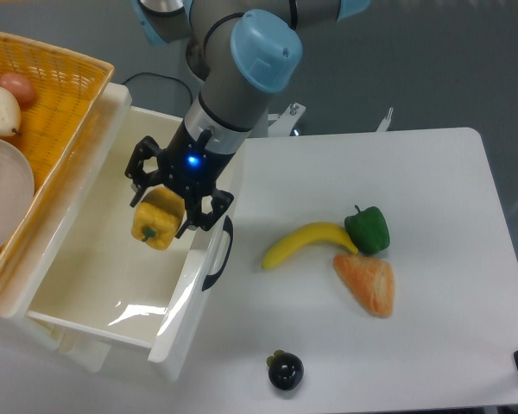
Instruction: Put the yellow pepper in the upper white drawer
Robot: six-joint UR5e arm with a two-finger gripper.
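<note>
Over upper white drawer [95,259] | gripper [166,209] clamped on yellow pepper [155,221] | white table [432,216], grey floor [432,60]

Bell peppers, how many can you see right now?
2. The yellow pepper is in the gripper over the open upper white drawer; the green pepper lies on the table beside the banana.

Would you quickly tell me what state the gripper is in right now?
Gripper: closed on the yellow pepper, held above the open upper white drawer.
</note>
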